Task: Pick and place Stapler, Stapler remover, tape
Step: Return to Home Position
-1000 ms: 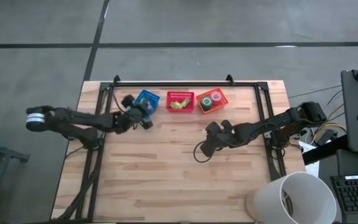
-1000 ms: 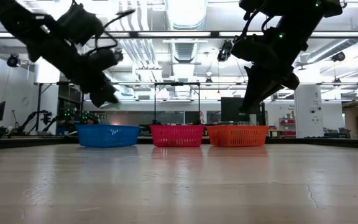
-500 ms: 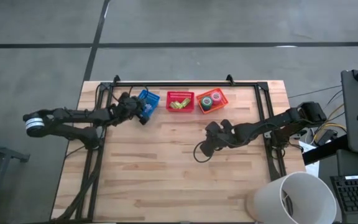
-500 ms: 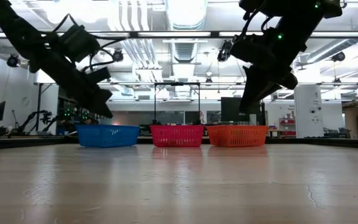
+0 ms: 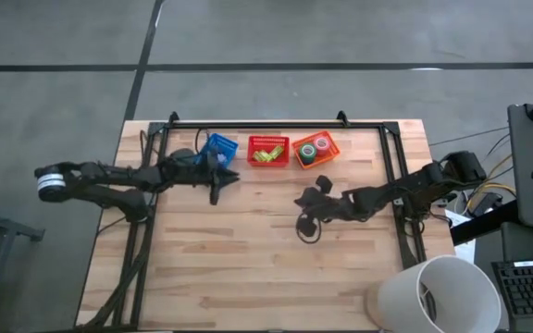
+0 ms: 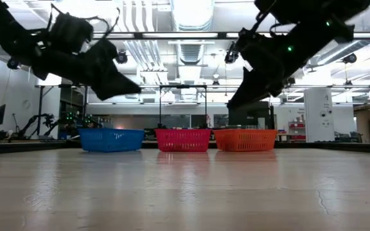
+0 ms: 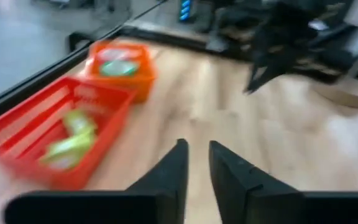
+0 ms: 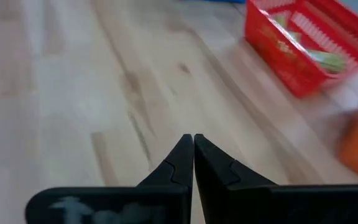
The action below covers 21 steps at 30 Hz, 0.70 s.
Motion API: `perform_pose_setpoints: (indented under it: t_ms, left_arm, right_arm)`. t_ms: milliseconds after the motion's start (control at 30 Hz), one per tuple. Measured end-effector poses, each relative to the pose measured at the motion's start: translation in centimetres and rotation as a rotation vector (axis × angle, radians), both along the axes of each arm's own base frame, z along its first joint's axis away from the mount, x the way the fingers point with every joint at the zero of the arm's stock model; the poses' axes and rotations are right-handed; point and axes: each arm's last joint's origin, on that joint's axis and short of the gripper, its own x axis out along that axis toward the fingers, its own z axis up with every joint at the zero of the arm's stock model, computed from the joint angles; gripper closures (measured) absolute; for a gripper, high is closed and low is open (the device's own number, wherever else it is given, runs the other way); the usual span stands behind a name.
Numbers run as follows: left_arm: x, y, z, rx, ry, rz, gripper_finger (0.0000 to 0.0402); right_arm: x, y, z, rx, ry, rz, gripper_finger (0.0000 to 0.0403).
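Three baskets stand in a row at the table's far edge. The blue basket (image 5: 220,144) is partly hidden by my left arm. The red basket (image 5: 268,151) holds yellow-green blocky items (image 7: 73,134); stapler or stapler remover, I cannot tell. The orange basket (image 5: 316,150) holds green and red tape rolls (image 5: 309,154). My left gripper (image 7: 196,155) hovers open and empty just near of the blue basket, pointing toward the table's right. My right gripper (image 8: 193,146) hangs shut and empty above mid-table, near of the orange basket.
A black metal frame (image 5: 257,123) runs along the table's far edge and down both sides. A large white bin (image 5: 438,294) stands off the near right corner. Bare wood (image 5: 248,268) fills the table's near half.
My left gripper dipped toward the blue basket with its fingers pointing down. It then rose and swung up to nearly level, pointing toward the table's right. My right gripper has tipped from pointing steeply down to a slant toward the table's left.
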Motion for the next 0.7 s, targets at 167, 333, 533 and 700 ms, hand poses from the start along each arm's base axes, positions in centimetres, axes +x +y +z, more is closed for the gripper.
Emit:
perform_pose_setpoints:
  t_ms: [167,333,533,700]
  left_arm:
    - [0.1,-2.4,-0.6,0.038,-0.033,-0.117,0.0393]
    - [-0.3,-3.3,-1.2,0.074,-0.029,-0.165,0.0397]
    - [-1.7,-3.6,-1.2,0.047,-0.074,-0.164,0.0394]
    - [-3.7,-4.1,-1.2,0.05,-0.144,-0.161,0.0399]
  right_arm:
    - [-1.7,-1.2,-1.0,0.09,-0.137,0.079,0.0394]
    - [-4.8,-1.9,-0.9,0.07,-0.262,0.126,0.0394]
    - [-8.3,-2.3,-0.3,0.058,-0.351,0.134,0.0394]
    - [-10.7,-2.6,-0.4,0.037,-0.41,0.149,0.0394]
